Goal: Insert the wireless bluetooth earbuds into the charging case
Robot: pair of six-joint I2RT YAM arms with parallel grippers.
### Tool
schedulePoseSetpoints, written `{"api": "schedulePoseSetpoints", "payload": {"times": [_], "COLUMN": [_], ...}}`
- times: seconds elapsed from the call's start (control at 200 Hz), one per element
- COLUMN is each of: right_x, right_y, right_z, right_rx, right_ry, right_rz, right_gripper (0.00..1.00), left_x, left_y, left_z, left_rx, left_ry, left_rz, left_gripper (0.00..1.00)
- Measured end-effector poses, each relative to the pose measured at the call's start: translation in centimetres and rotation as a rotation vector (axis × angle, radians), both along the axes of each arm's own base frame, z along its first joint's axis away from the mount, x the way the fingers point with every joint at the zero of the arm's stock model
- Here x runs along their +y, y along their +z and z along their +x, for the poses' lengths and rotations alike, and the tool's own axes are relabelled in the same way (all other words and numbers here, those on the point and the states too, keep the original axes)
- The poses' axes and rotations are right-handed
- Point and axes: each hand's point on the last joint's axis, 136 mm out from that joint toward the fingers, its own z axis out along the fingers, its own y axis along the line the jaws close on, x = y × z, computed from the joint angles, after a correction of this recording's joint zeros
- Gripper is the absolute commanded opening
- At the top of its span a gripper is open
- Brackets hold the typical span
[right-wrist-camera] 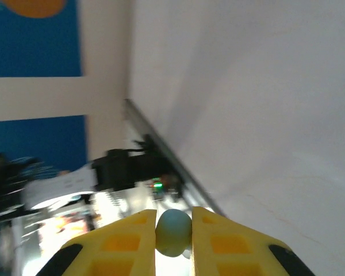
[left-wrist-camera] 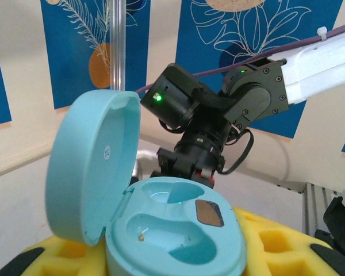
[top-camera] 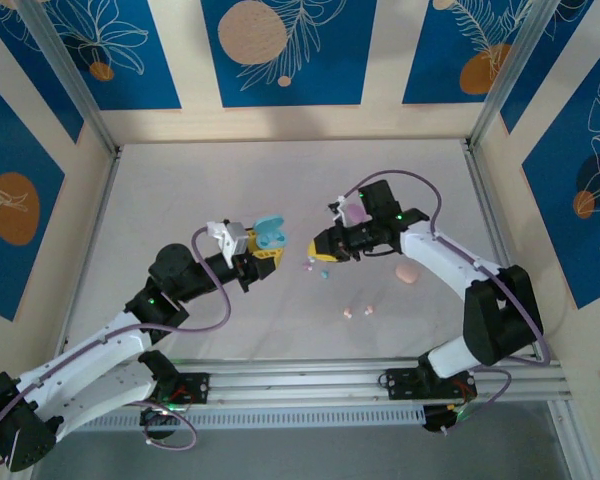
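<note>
My left gripper (top-camera: pixel 261 250) is shut on a light blue charging case (top-camera: pixel 269 236) and holds it above the table. In the left wrist view the case (left-wrist-camera: pixel 178 230) sits between the yellow fingers (left-wrist-camera: pixel 276 241), with its lid (left-wrist-camera: pixel 92 167) swung open to the left and both sockets empty. My right gripper (top-camera: pixel 318 250), raised just right of the case, is shut on a light blue earbud (right-wrist-camera: pixel 173 232). It also appears beyond the case as a dark gripper (left-wrist-camera: pixel 187 164). On the table lie a lilac earbud (top-camera: pixel 307 266), a light blue earbud (top-camera: pixel 323 273) and two pink earbuds (top-camera: pixel 348 312) (top-camera: pixel 368 309).
A pink case (top-camera: pixel 408 273) lies shut on the table beside the right arm. A lilac case (top-camera: pixel 355 212) shows behind the right wrist. The white table (top-camera: pixel 230 180) is bounded by metal posts and patterned walls, with a rail (top-camera: pixel 310 385) along the near edge.
</note>
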Motion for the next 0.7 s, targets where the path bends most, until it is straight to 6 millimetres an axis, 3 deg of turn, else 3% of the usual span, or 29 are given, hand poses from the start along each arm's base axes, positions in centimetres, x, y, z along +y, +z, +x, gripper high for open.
{"api": "schedulePoseSetpoints", "payload": {"times": [0.18,0.36,0.695], "right_x": [0.3,0.1,-0.2], "right_y": [4.5,8.2,10.3], "right_z": [-1.4,-3.4,-4.3], "right_rx": [0.006,-0.039,-0.043], "right_ry": [0.129,0.242,0.273], "right_rz": [0.239,0.368,0.402], "right_gripper": [0.20,0.20,0.21], "left_x": [-0.2,-0.4,-0.8], "left_y": [-1.1,-2.1,-3.1], "left_z": [0.4,0.7,0.6], "left_rx": [0.004,0.010,0.000], "left_ry": [0.006,0.008,-0.013], "left_rz": [0.043,0.090,0.134], "left_gripper": [0.33,0.33,0.34]}}
